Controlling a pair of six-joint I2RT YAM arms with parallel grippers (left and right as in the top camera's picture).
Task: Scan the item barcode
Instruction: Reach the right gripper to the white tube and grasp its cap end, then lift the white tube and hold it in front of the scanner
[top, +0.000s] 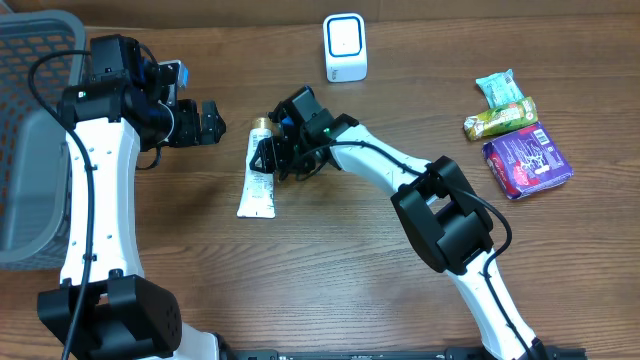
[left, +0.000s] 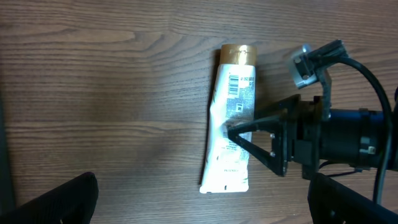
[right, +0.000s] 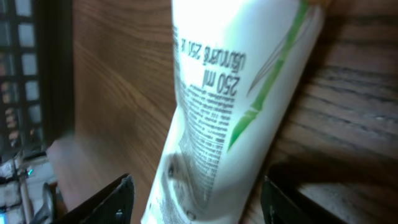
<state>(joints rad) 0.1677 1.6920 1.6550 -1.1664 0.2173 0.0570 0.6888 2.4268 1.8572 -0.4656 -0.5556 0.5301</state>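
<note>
A white tube (top: 258, 180) with a gold cap (top: 261, 127) lies flat on the wooden table, cap towards the far side. The left wrist view shows the tube (left: 231, 124) with a barcode (left: 233, 84) facing up near the cap. My right gripper (top: 272, 158) is down at the tube's middle, jaws either side of it. In the right wrist view the tube (right: 230, 106) lies between the fingers with gaps on both sides, so the gripper (right: 199, 199) stands open. My left gripper (top: 215, 122) hovers left of the tube, open and holding nothing; from its own camera (left: 202, 208) the tube lies ahead.
A white scanner box (top: 345, 47) stands at the back centre. A grey basket (top: 30, 140) fills the left edge. Three snack packs lie far right: a green one (top: 497, 88), a yellow-green bar (top: 499, 119) and a purple pack (top: 527, 160).
</note>
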